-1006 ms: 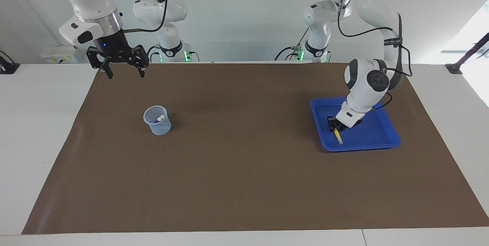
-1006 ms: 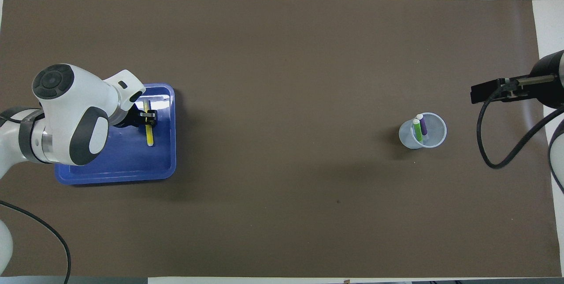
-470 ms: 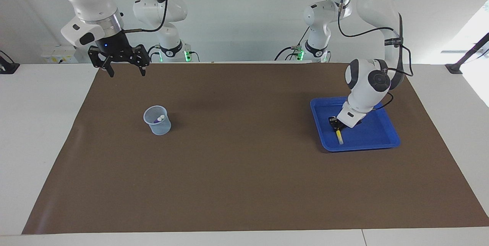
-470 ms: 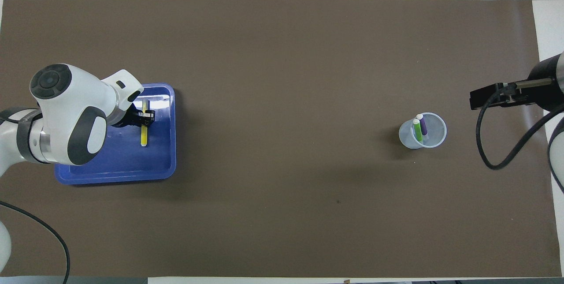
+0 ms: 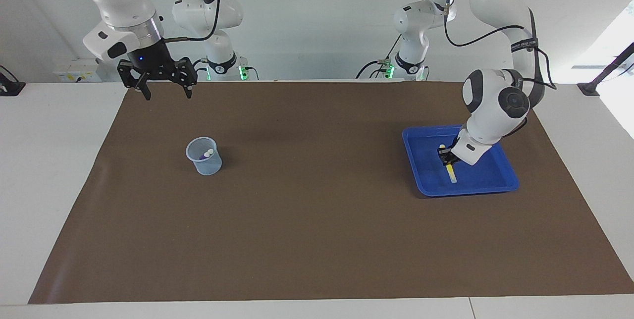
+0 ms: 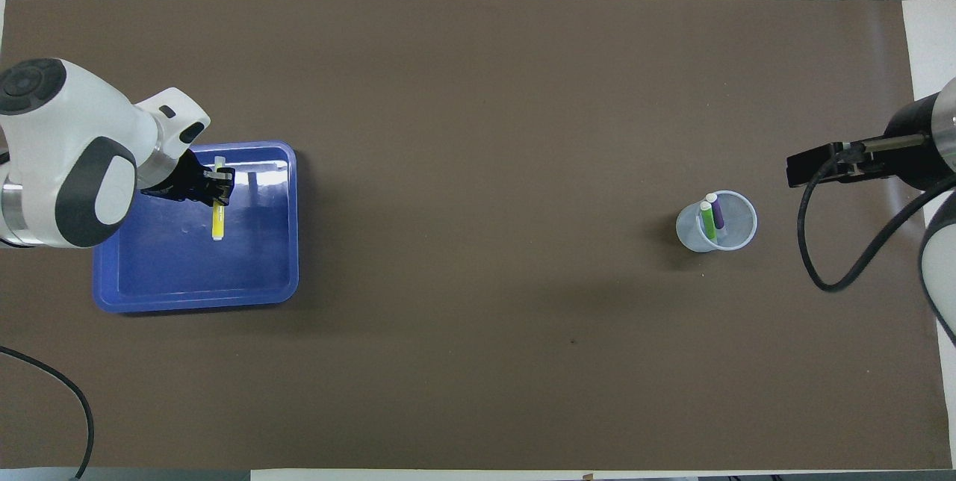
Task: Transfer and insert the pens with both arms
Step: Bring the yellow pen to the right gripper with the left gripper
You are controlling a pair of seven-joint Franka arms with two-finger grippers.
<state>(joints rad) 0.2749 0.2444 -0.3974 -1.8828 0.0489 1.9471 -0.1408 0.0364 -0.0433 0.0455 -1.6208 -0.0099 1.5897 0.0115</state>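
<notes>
The left claw [image 5: 447,156] is clamped shut on the yellow pen [image 5: 451,172], gripping it so that the pen lies roughly level across the fingertips over the blue tray [image 5: 505,180], held clear of the tray floor. A second ago the pen lay flat in the tray with the claw only closing around it. Since then the left arm has drawn its elbow up and back, and the claw with the pen has shifted toward the middle of the tray. In the overhead view the pen [image 6: 218,212] shows just below the claw [image 6: 218,184], over the part of the tray [image 6: 291,242] farther from the robots.

The right claw [image 5: 166,90] hangs in the air with its fingers spread wide and nothing between them, over the edge of the brown mat [image 5: 317,239] at the right arm's end of the tabletop [image 5: 44,170]. It has drifted a little toward the mat's middle over the last second, and in the overhead view only its black body [image 6: 814,166] shows.

The clear plastic cup [image 5: 203,156] stands where it was on the mat, well apart from the tray. The green pen [image 6: 706,219] and the purple pen [image 6: 716,212] lean inside it side by side, pale ends up, unchanged.
</notes>
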